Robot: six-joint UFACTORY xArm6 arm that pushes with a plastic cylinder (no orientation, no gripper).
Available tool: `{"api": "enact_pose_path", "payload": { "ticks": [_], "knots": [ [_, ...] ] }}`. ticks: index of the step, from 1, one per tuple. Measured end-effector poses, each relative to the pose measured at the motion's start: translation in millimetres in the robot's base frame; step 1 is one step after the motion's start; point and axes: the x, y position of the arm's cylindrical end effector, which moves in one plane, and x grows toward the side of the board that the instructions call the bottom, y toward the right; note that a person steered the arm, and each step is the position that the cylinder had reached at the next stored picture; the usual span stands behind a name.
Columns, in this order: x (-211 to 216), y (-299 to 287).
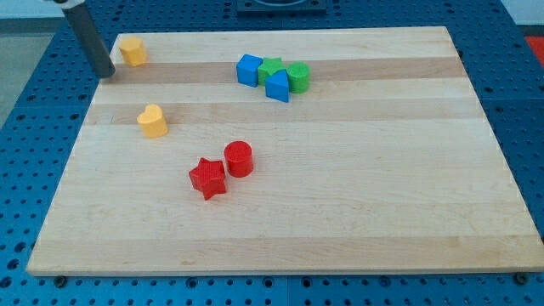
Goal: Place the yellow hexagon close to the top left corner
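The yellow hexagon [132,51] sits on the wooden board [340,212] near its top left corner. My tip [107,73] is at the board's left edge, just left of and slightly below the hexagon, a small gap apart from it. A yellow heart-shaped block [153,121] lies lower on the left side, below the hexagon.
A blue cube [248,69], green star [270,68], blue triangular block [278,87] and green cylinder [299,77] cluster at the top centre. A red cylinder [239,159] and red star [207,178] sit together left of the centre. Blue pegboard [34,119] surrounds the board.
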Motion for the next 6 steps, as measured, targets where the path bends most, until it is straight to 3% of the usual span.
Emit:
{"api": "enact_pose_path", "payload": {
  "ticks": [2, 4, 5, 6],
  "knots": [
    [-23.3, 43.3],
    [-23.0, 36.7],
    [51.5, 33.9],
    [154.8, 39.6]
  ]
}}
